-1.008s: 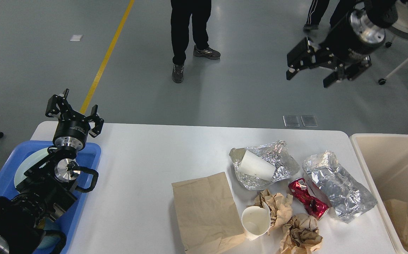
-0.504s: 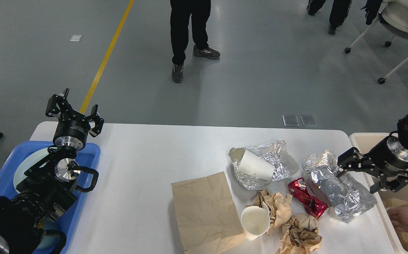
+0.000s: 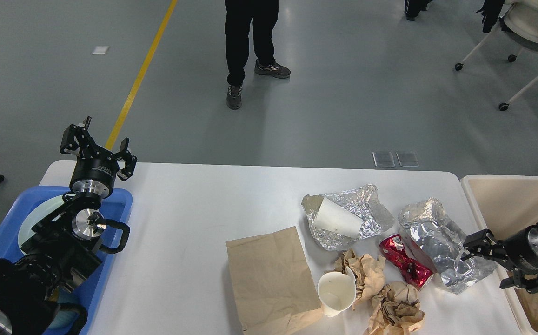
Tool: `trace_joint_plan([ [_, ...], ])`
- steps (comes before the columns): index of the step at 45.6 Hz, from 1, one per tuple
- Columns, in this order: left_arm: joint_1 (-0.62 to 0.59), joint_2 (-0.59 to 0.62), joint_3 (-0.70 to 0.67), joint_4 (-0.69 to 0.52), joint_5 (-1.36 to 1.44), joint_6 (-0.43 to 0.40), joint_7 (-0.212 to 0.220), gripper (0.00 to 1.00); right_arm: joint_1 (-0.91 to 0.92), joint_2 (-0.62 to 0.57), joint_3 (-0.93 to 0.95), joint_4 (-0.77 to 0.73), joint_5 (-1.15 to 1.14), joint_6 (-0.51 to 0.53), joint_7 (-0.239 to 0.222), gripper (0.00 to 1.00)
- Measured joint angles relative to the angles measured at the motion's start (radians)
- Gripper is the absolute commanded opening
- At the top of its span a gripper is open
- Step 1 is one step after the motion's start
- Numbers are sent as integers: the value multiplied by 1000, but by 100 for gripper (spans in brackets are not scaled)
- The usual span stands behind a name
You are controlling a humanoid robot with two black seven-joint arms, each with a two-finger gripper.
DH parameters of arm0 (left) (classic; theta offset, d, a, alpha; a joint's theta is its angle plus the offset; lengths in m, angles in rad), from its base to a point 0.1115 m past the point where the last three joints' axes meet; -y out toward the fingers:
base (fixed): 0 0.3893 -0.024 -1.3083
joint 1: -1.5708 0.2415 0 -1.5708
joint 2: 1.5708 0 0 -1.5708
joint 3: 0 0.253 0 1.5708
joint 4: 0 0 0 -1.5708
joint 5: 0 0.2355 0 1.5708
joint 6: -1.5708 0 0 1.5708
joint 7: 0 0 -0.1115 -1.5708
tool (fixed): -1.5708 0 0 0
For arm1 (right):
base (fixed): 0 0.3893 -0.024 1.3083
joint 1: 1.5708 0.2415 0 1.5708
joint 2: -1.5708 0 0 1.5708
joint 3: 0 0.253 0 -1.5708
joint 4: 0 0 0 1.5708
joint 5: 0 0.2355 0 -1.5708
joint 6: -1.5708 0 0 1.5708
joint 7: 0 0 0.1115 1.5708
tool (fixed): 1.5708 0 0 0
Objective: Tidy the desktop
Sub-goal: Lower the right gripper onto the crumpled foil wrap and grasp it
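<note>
The white desktop (image 3: pixel 194 204) carries litter on its right half: a flat brown paper bag (image 3: pixel 271 279), an upright white cup (image 3: pixel 337 291), a white cup lying on a foil sheet (image 3: pixel 366 207), a second crumpled foil sheet (image 3: pixel 436 242), a crushed red can (image 3: pixel 406 265) and two crumpled brown paper balls (image 3: pixel 368 274), (image 3: pixel 396 311). My left gripper (image 3: pixel 97 148) is open and empty, raised over the far left corner. My right gripper (image 3: pixel 492 261) is open and empty, low at the right edge, touching or just beside the second foil sheet.
A blue tray (image 3: pixel 122 204) holding a pale plate (image 3: pixel 41 218) sits at the left under my left arm. A beige bin (image 3: pixel 506 195) stands at the table's right end. A person's legs (image 3: pixel 245 46) stand beyond the table; a wheeled chair (image 3: pixel 529 28) is at the far right.
My right arm dropped from high at the upper right to the table's right edge beside the foil. A hand seen in the bin has drawn back. My left arm has not moved.
</note>
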Motion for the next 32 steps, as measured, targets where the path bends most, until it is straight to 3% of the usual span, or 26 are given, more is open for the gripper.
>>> trace_joint_plan([
  [16, 1, 0, 0, 0, 1, 0, 0, 96, -142, 16, 124, -59, 24, -129, 0, 100],
  [18, 1, 0, 0, 0, 1, 0, 0, 96, -143, 16, 131, -60, 24, -140, 0, 96],
  [20, 1, 0, 0, 0, 1, 0, 0, 96, -144, 17, 139, -60, 24, -152, 0, 86],
  [21, 1, 0, 0, 0, 1, 0, 0, 96, -144, 17, 142, -60, 24, -158, 0, 59],
  [24, 1, 0, 0, 0, 1, 0, 0, 96, -145, 17, 152, -60, 24, -179, 0, 28],
  [29, 1, 0, 0, 0, 1, 0, 0, 96, -148, 17, 152, -54, 24, -185, -4, 3],
  [32, 1, 0, 0, 0, 1, 0, 0, 96, -149, 17, 153, -52, 24, -186, -6, 0],
])
